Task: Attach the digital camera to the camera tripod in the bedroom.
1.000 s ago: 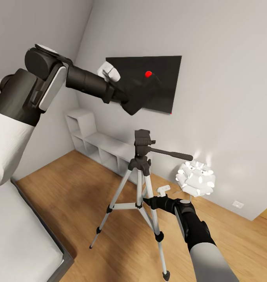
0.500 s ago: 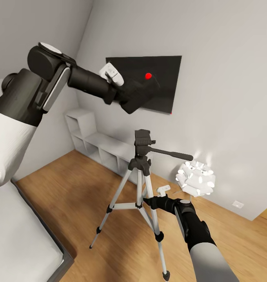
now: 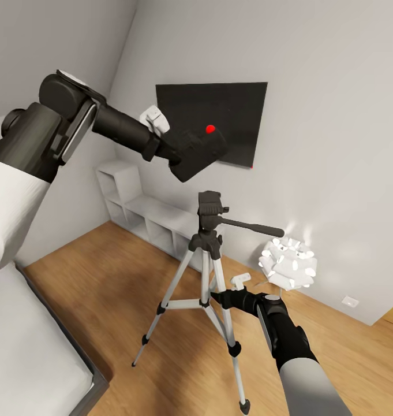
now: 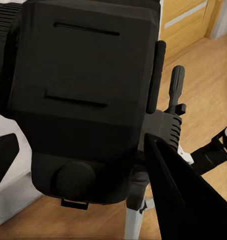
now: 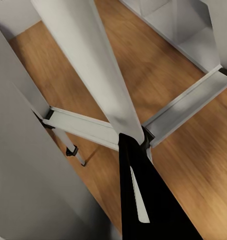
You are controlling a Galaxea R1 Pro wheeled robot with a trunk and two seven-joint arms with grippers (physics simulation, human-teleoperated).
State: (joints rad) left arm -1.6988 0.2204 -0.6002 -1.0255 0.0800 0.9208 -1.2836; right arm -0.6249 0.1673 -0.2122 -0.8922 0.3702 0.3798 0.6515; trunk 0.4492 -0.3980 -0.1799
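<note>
Looking down from the head view, a light wood floor (image 3: 104,283) runs to pale grey walls, one bearing a flat black wall screen (image 3: 236,110); a low white cubby shelf (image 3: 144,216) stands against the wall with its compartments bare as far as can be seen; a grey-framed bed (image 3: 34,358) sits at the near left and a white ball lamp (image 3: 288,263) stands by the far wall; the camera tripod (image 3: 208,277) stands upright mid-floor, pan handle pointing toward the lamp; the left gripper (image 3: 182,155) is clamped on the digital camera (image 3: 199,151), held in the air above the tripod head and apart from it; the right gripper (image 3: 219,299) reaches in at the tripod's leg brace, its jaw state unclear there.

From the left wrist view, the digital camera (image 4: 83,100) sits between the fingers (image 4: 178,195), with the tripod head (image 4: 166,127) below it.

From the right wrist view, one dark finger (image 5: 143,200) lies against the silver tripod legs (image 5: 93,75) near the brace; whether the jaws are apart or together cannot be told.
</note>
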